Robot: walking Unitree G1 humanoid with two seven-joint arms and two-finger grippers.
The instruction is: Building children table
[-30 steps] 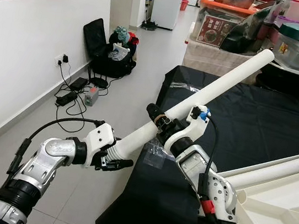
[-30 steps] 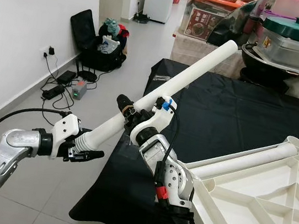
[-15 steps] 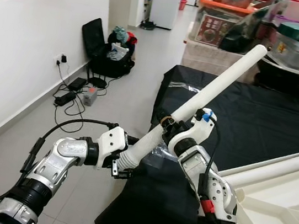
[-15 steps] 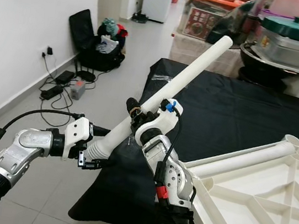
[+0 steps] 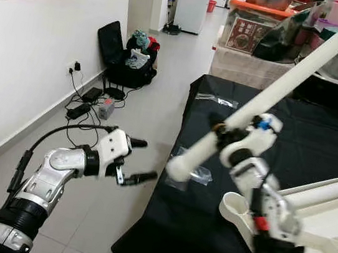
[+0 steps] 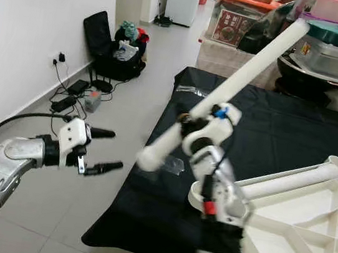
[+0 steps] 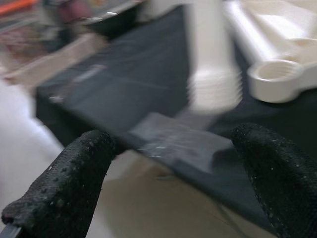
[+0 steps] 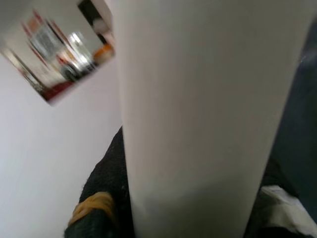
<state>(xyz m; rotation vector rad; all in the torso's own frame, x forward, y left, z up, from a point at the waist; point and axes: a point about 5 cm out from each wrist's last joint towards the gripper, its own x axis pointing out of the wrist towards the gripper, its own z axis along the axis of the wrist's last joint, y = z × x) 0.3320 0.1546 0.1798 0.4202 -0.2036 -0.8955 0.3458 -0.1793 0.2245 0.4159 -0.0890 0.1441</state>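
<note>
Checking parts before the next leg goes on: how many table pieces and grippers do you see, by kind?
White table legs: 2, one held by the right gripper at, one lying loose on the tabletop at
White tabletop: 1
Grippers: 2, the left gripper open
Total: 5

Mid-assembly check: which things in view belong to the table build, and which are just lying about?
Part of the job:
- white table leg, held by the right gripper
- upturned white tabletop with a loose leg and an empty corner socket
- left gripper, open, apart from the leg

Lying about:
- black bag of clothes
- chargers and cables
- storage boxes
- plastic packet
</note>
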